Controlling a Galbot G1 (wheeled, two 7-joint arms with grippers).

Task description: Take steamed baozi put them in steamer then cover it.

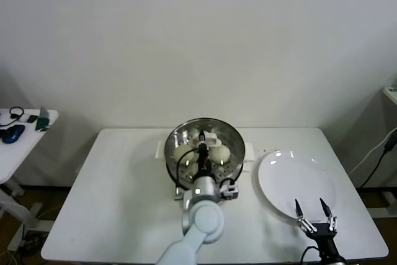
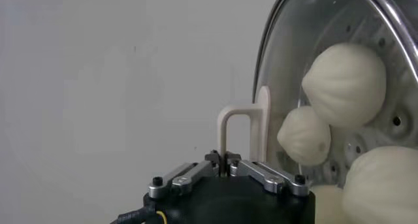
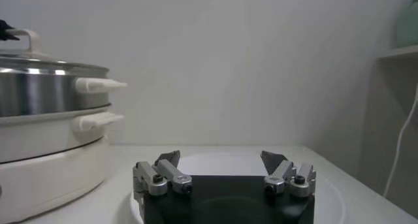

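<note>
The steamer stands at the middle back of the table, a shiny steel pot on a cream base. The glass cover lies over its rim. My left gripper reaches over the pot and is shut on the cover's cream-white handle. Through the glass I see steamed baozi on the perforated tray, with others beside it. My right gripper hangs open and holds nothing above the near edge of the white plate.
The flat white plate lies to the right of the steamer. A small side table with dark items stands at the far left. The steamer's side handles stick out toward the plate.
</note>
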